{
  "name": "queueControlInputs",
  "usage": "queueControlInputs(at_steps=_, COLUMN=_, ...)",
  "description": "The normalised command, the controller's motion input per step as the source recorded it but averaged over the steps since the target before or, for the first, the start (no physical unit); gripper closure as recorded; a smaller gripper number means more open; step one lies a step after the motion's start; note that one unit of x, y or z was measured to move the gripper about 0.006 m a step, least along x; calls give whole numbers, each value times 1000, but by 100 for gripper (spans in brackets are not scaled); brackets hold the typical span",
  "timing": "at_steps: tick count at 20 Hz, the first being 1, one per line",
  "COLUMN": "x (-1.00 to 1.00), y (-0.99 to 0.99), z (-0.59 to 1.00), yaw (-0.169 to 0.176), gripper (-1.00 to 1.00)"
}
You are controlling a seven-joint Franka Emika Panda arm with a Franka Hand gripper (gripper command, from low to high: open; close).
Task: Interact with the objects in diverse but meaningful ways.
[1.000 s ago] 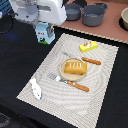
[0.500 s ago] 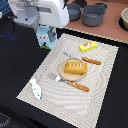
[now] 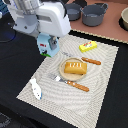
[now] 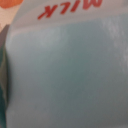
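A pale blue-and-white carton (image 3: 47, 46) hangs under my gripper (image 3: 48, 40) at the far-left corner of the striped mat (image 3: 100, 95). A grey finger shows at the carton's right side, and I appear shut on the carton. In the wrist view the carton (image 4: 65, 75) fills the picture, with red letters "MILK" on it. The orange bread loaf (image 3: 75, 67) lies on a tan plate (image 3: 63, 70) mid-mat. A yellow red-marked packet (image 3: 87, 46) rests at the mat's far edge. A white oblong piece (image 3: 36, 88) lies at the mat's left corner.
Two grey pots (image 3: 95, 14) and a pale bowl (image 3: 123, 19) stand on the far counter. An orange-handled fork lies in front of the plate. Another orange-handled utensil (image 3: 91, 61) lies beside it. Dark tabletop surrounds the mat.
The arm has shifted toward the exterior view's bottom edge and nearer the mat, and the carton has moved with it. The other things have stayed put.
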Motion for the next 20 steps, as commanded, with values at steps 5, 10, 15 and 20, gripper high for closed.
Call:
queueControlInputs(at_steps=5, x=810, y=-647, z=35, yaw=-71, gripper=100)
queueControlInputs(at_steps=10, x=807, y=-665, z=22, yaw=-69, gripper=100)
queueControlInputs(at_steps=15, x=737, y=-690, z=0, yaw=-72, gripper=100)
queueControlInputs(at_steps=20, x=538, y=-583, z=-6, yaw=-87, gripper=100)
